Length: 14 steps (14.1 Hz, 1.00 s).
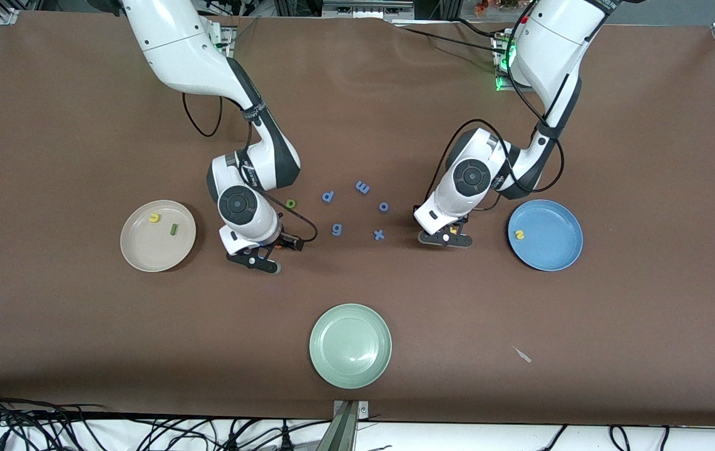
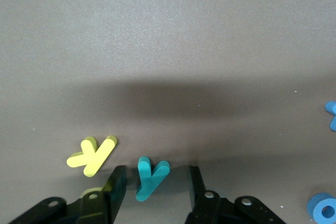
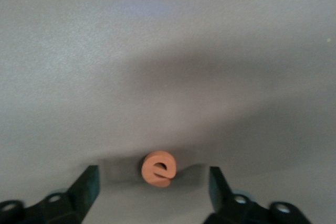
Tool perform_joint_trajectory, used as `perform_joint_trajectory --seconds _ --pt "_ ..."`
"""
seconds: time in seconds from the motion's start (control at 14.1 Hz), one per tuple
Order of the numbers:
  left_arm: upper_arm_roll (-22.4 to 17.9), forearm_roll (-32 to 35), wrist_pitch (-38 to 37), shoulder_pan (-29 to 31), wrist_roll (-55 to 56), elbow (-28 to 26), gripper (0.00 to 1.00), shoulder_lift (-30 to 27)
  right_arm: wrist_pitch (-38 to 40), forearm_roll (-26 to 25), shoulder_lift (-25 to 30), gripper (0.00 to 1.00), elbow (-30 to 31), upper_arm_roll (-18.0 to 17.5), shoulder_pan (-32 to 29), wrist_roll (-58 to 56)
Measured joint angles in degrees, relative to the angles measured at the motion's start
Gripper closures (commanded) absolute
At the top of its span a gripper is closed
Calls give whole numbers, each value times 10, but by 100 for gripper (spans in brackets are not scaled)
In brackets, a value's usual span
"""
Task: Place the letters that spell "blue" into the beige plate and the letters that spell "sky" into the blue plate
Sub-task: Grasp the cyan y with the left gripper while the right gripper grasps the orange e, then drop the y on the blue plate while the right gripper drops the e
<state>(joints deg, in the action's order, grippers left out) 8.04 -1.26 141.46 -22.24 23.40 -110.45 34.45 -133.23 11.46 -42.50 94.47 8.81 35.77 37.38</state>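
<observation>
In the front view both arms bend down to the table; the right gripper (image 1: 256, 258) is low at about three o'clock of the beige plate (image 1: 144, 254), which holds a yellow u (image 1: 154, 218) and a green bar l (image 1: 174, 230). The left gripper (image 1: 445, 238) is low at nine o'clock of the blue plate (image 1: 555, 250), which holds a yellow s (image 1: 520, 235). In the left wrist view, its half-parted fingers (image 2: 116, 184) flank a matte teal y (image 2: 149, 177) without gripping it, with a yellow k (image 2: 93, 156) beside it. In the right wrist view, wide-spread fingers (image 3: 89, 183) straddle a rounded orange foam e (image 3: 158, 168).
</observation>
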Motion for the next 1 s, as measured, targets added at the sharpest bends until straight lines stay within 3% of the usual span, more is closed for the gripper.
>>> perform_joint_trajectory --seconds 0.21,0.43,0.78,1.0 --pt "-1 0 0 0 0 0 84 -1 -3 9 -1 58 0 -1 -1 0" --pt "-2 0 0 0 0 0 100 -2 -3 10 0 68 0 -1 -3 0" --pt "-2 0 0 7 -1 2 100 -5 -3 12 0 82 0 -1 -3 0" --pt "-3 0 -34 47 -48 1 100 -34 1 12 0 87 -7 0 -4 -2"
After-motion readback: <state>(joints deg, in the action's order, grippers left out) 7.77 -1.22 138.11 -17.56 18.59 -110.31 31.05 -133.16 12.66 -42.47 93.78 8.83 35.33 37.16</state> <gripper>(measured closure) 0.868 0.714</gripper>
